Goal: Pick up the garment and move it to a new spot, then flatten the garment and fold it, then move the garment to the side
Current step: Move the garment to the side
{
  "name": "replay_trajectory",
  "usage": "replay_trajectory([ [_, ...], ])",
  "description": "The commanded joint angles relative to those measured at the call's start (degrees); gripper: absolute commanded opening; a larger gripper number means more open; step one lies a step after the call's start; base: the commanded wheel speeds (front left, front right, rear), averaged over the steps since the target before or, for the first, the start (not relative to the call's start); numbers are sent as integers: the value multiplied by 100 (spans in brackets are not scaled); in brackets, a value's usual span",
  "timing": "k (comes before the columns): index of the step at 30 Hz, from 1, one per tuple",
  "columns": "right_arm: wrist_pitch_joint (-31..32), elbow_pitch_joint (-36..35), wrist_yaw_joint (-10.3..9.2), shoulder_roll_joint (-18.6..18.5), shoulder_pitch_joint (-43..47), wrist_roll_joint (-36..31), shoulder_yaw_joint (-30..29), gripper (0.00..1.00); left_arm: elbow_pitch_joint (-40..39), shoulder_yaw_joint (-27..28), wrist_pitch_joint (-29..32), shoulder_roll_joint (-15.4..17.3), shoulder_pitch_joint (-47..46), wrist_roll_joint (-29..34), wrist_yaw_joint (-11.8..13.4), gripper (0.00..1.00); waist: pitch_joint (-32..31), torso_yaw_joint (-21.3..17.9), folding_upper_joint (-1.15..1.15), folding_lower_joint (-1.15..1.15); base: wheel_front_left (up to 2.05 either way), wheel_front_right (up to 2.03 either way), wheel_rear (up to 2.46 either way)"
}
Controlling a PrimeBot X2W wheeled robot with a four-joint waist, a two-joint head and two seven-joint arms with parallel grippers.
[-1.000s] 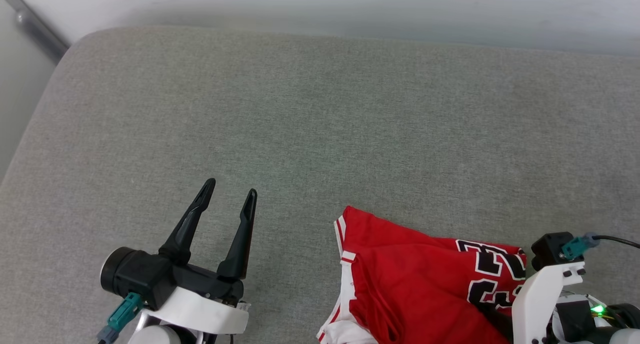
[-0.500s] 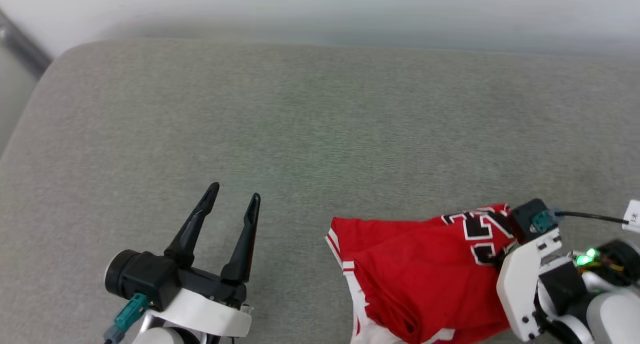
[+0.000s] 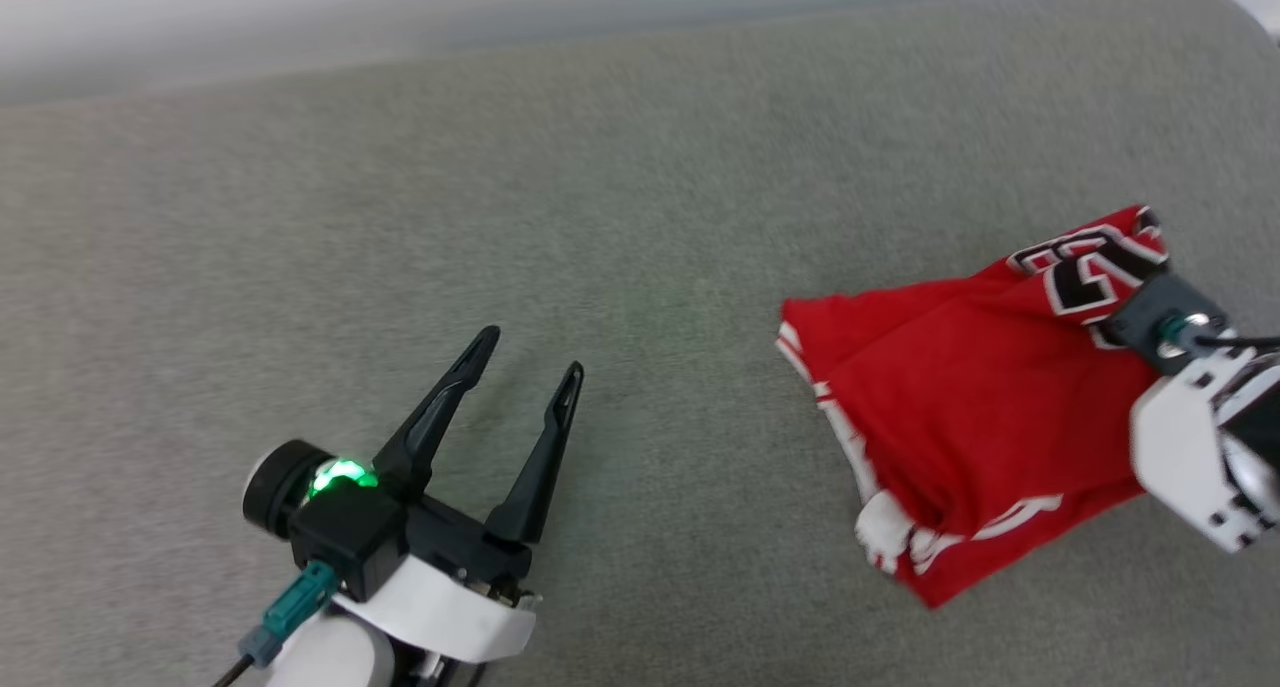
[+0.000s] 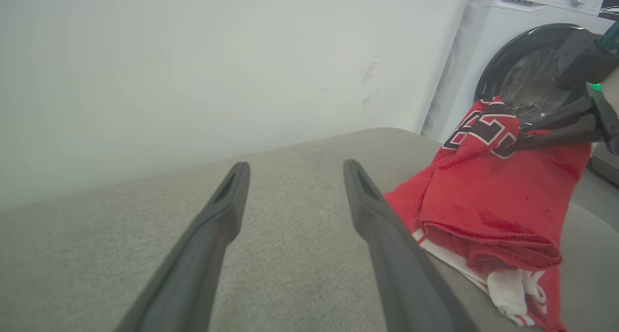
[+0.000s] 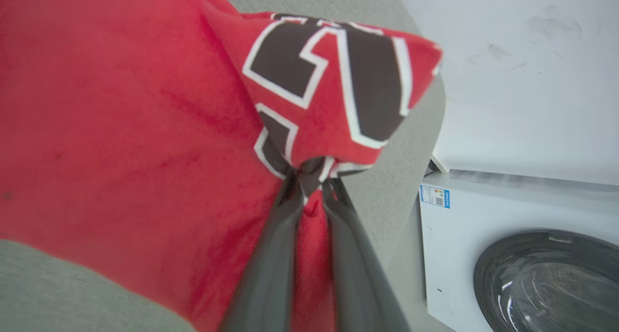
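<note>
Newly raised, the bright red jersey garment (image 3: pixel 960 397) trails from the right hand (image 5: pixel 312 177) clamped on it (left hand (image 3: pixel 532 352) spread); flattening, folding remain.

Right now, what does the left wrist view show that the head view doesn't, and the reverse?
Left wrist view over head view: a washer beyond the end of the cushion, and the right pincer with its fingers shut on the shirt at the lettering.
Head view over left wrist view: the black base of the left pincer with a green light, and the right arm's white wrist housing.
Both: the open left pincer, the bunched red shirt with one end raised, the grey cushion.
</note>
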Motion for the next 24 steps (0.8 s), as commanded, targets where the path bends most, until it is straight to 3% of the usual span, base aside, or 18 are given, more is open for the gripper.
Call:
replay_trajectory([
  [1,-148,108,-7,-202,-229,86,43,0,-42,-48,-12,108,-177,20,-8,100,594,-527,0,0,0,0,0],
  [6,-768,735,-6,-746,-552,239,-227,0,-190,-234,-12,436,-605,42,-8,100,1234,-787,0,0,0,0,0],
  [11,-1360,1677,-7,-912,-329,302,-919,0,-379,-236,-12,638,-917,61,-8,100,1710,-876,0,0,0,0,0],
  [17,-2072,2715,-6,-828,-164,123,-1765,0,-602,-219,-12,851,-1104,73,-8,100,2023,-932,0,0,0,0,0],
  [24,-2616,3470,-7,-663,-356,-202,-2353,0,-656,-147,-11,930,-1139,100,-6,100,2168,-885,0,0,0,0,0],
])
